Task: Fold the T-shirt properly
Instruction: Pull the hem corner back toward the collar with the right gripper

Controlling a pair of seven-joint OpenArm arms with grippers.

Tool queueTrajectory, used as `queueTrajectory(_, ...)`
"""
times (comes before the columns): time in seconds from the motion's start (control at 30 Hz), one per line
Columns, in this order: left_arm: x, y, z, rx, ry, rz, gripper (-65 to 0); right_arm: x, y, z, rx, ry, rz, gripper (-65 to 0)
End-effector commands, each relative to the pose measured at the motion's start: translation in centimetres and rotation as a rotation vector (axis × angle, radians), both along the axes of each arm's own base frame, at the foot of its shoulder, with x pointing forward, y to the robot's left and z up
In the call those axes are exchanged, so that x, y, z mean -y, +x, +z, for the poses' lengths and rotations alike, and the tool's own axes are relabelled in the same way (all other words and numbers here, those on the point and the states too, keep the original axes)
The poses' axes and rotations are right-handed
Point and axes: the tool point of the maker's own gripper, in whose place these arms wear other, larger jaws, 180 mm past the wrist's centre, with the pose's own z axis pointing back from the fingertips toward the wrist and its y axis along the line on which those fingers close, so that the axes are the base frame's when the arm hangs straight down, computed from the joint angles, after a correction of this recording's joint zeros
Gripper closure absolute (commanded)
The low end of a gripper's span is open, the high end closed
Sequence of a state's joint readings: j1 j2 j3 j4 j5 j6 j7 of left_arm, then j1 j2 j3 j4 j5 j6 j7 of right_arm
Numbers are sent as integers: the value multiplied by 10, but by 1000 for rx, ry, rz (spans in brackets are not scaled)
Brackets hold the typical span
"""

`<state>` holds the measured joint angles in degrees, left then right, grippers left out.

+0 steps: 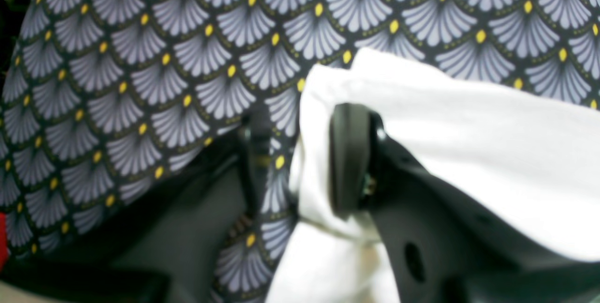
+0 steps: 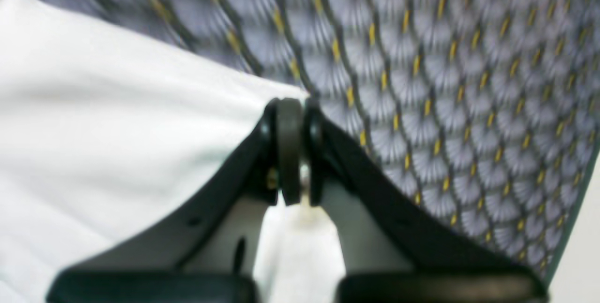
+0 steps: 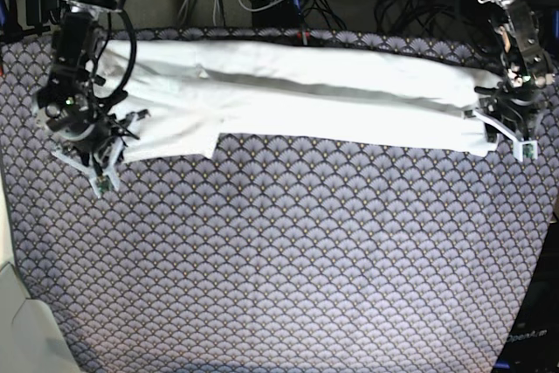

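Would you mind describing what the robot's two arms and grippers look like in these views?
Both arms are black, jointed, with dark cables looping along them. The right gripper has matte black fingers that taper toward rounded dark pads, with small holes and brass-coloured screws near the tips. The left gripper has the same black fingers and rounded pads. In the base view, pale fittings show at both wrists.

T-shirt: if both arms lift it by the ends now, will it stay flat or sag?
Likely sag: the T-shirt is thin, wrinkled cloth. It bunches around the left gripper, so probably floppy. The right gripper pinches only an edge; slipping seems possible.
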<state>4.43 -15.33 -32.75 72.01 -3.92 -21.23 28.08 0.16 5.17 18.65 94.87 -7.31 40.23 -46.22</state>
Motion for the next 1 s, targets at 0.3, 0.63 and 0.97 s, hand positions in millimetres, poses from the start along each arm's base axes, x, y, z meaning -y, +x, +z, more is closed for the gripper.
queueTrajectory(0.3,4,-5,-6,-43,-4,-23,-223,6,-31,25,50,-82,13,0)
queueTrajectory(0.63,4,-7,-6,-46,-2,-24,-224,10,-58,37,56,-133,16,0)
queueTrajectory(0.97,4,-7,-7,-48,-2,-24,-225,43,-82,32,17,-162,-75,0)
